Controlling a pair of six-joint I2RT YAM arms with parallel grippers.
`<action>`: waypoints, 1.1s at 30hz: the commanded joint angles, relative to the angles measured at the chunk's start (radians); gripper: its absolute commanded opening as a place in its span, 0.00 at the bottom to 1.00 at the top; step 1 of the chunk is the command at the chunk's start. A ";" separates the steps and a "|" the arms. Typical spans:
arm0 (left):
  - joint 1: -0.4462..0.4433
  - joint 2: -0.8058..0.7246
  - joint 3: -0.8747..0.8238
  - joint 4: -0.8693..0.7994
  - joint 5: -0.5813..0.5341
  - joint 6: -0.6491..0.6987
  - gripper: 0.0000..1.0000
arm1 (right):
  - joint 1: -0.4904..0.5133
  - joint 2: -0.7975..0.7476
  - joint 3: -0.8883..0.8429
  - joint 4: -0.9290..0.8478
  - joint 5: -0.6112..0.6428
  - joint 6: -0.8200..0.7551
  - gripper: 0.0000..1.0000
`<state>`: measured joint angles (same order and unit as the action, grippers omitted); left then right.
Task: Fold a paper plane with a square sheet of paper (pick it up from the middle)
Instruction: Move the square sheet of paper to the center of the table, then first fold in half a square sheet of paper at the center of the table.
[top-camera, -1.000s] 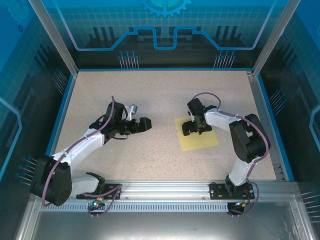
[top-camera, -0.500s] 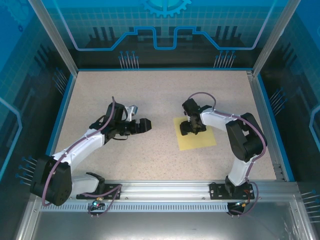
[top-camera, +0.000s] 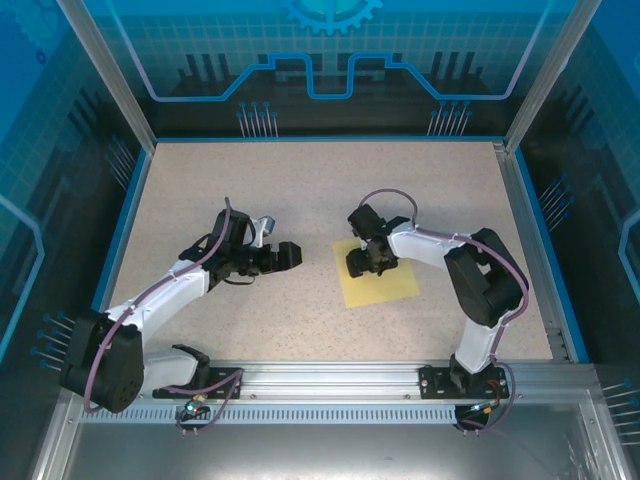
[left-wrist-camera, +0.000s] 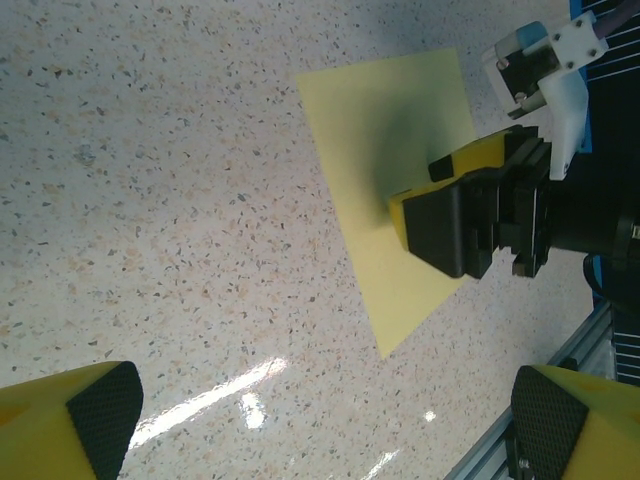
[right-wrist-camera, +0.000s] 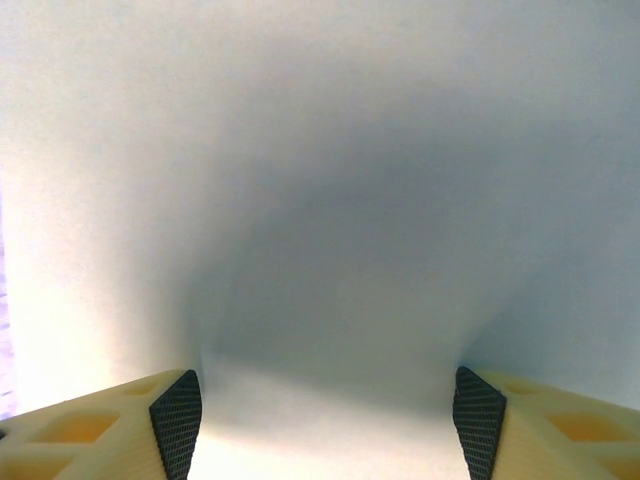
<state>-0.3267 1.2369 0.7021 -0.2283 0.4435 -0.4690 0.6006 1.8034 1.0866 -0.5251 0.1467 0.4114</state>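
Observation:
The square sheet of paper is plain yellow and lies flat on the speckled table right of centre. My right gripper stands on its far left part, fingertips pressed down on it. In the right wrist view the sheet bows up a little between the two black pads, and my right gripper has its jaws well apart. My left gripper hovers open just left of the sheet, touching nothing. From the left wrist I see the sheet under the right gripper, and my left gripper is wide open.
A blue-edged frame and aluminium posts wall in the table. A metal rail with both arm bases runs along the near edge. Bare speckled tabletop stretches behind and between the arms.
My right gripper has slid left and slightly nearer, dragging the yellow sheet with it, and its jaws have narrowed. The left arm has barely moved.

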 joint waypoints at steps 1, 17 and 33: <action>-0.005 -0.026 -0.013 -0.023 0.031 0.022 0.99 | 0.029 -0.060 0.018 -0.015 -0.031 0.045 0.72; -0.005 -0.044 -0.010 -0.039 0.032 0.028 0.99 | -0.024 -0.053 -0.006 -0.043 0.102 0.020 0.81; -0.006 -0.087 -0.045 -0.058 0.018 0.034 0.99 | 0.012 0.085 -0.013 0.000 0.047 0.062 0.81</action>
<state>-0.3267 1.1744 0.6701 -0.2619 0.4431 -0.4610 0.5850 1.8122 1.0794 -0.5491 0.2249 0.4496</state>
